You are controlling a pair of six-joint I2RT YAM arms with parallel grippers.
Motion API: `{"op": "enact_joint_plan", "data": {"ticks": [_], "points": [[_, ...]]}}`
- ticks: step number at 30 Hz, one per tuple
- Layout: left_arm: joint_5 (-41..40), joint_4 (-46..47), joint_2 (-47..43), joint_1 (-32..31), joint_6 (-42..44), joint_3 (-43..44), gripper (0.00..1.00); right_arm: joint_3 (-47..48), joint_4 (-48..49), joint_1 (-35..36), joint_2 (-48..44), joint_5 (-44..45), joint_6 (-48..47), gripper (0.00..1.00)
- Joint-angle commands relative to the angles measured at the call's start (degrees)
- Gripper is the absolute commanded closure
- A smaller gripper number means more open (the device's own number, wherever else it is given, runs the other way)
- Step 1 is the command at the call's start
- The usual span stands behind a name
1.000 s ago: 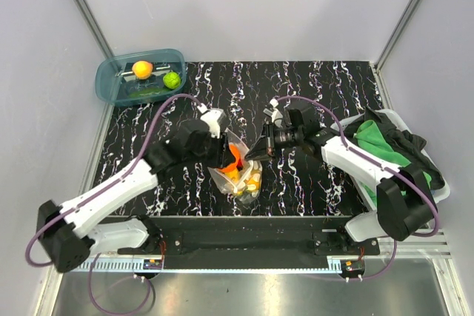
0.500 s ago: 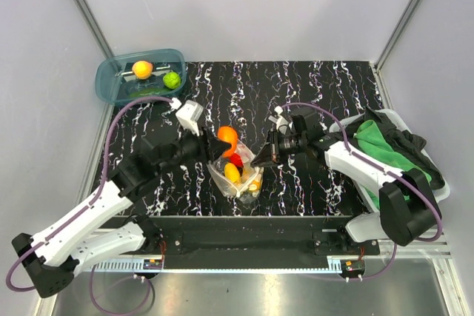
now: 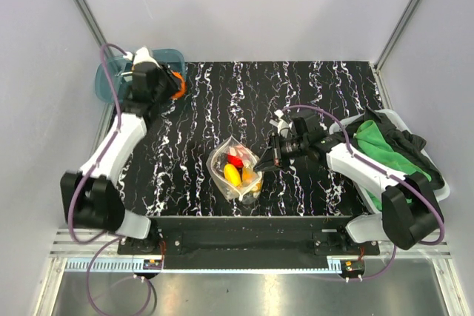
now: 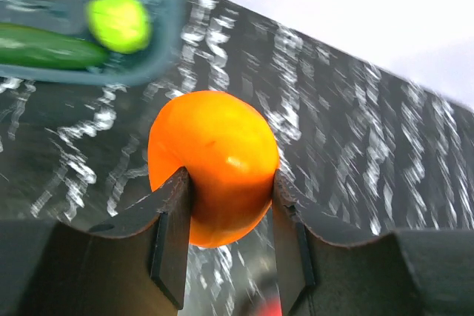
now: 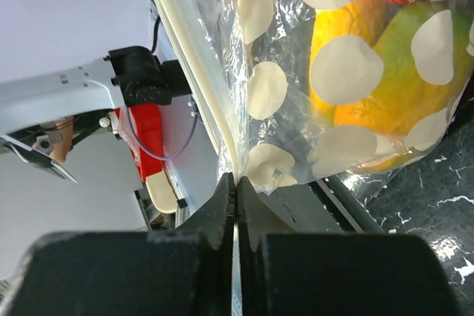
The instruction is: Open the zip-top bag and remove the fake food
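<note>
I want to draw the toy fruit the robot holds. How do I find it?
Go to the far left corner of the black marbled table, where the blue see-through plastic tub sits. Next to its rim, the left claw pinches a glossy round orange plastic fruit. Unlike the lime-green ball in the tub, it hangs in a claw.

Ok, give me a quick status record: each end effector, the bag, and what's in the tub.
left end effector: shut on the orange fruit, held just off the edge of the blue tub
right end effector: shut on the rim of the zip-top bag
bag contents: at least a yellow piece and a red piece
tub contents: at least a lime green fruit and a dark green long piece
likely next: release the orange fruit into the tub
</note>
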Motion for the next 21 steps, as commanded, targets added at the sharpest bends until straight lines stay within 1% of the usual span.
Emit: {"op": "enact_joint_plan", "data": {"ticks": [1,2,3,4,5,6,8,9,10,11,12,14,15,16,18,19,21], "points": [[7.1,13.2,11.6,6.8,-2.5,9.1,1.0,2.9,-3.7,-0.4,-1.5,0.7,-4.8,1.0],[7.5,13.0,14.7,9.4,-3.3,13.6,1.0,3.6,-4.2,-0.4,-1.6,0.7,-5.3,1.0],[9.1,12.5,17.3,10.8,-6.0,15.6,1.0,3.9,-4.7,-0.4,-1.6,0.7,-6.1,1.0],[9.9,12.8,22.4,11.1,-7.7,17.6,1.0,4.3,-5.8,-0.4,-1.8,0.7,-6.5,1.0],[10.9,13.5,24.5,14.4,-9.3,19.0,1.0,4.6,-6.3,-0.4,-1.9,0.7,-6.7,1.0],[11.4,13.6,26.6,15.4,-12.7,21.9,1.0,4.8,-6.7,-0.4,-2.2,0.9,-7.3,1.0],[12.1,15.0,31.5,17.8,-16.5,23.6,1.0,4.7,-7.9,-0.8,-3.0,0.9,-8.2,1.0],[12.2,15.7,33.0,18.4,-20.2,24.5,1.0,4.8,-8.6,-1.0,-3.1,0.9,-8.4,1.0],[12.4,16.2,34.1,19.6,-21.9,25.1,0.97,4.7,-8.9,-1.3,-3.4,0.8,-8.7,1.0],[12.8,16.5,36.2,20.2,-23.3,25.8,0.91,4.8,-9.2,-1.9,-3.6,0.7,-8.9,1.0],[13.6,16.1,37.2,20.7,-25.4,27.3,0.71,4.9,-9.8,-2.3,-3.7,0.6,-9.2,1.0],[14.3,15.7,39.1,21.7,-26.8,28.7,0.55,5.4,-10.3,-2.6,-3.7,0.5,-9.9,1.0],[15.1,15.4,39.6,21.9,-27.7,30.2,0.37,5.5,-10.6,-2.9,-3.4,0.5,-10.1,1.0],[16.0,16.4,39.7,22.0,-27.4,30.3,0.26,5.5,-10.4,-2.9,-3.2,0.4,-10.3,1.0],[16.8,17.4,39.1,21.9,-26.3,30.5,0.13,5.3,-10.3,-2.9,-2.4,0.2,-10.4,1.0],[17.2,17.5,38.6,22.0,-26.2,30.2,0.11,5.6,-10.2,-2.9,-2.0,-0.3,-10.4,1.0],[18.0,18.4,36.9,21.9,-25.4,29.3,0.1,5.8,-10.0,-3.0,-1.4,-0.6,-10.4,1.0]]}}
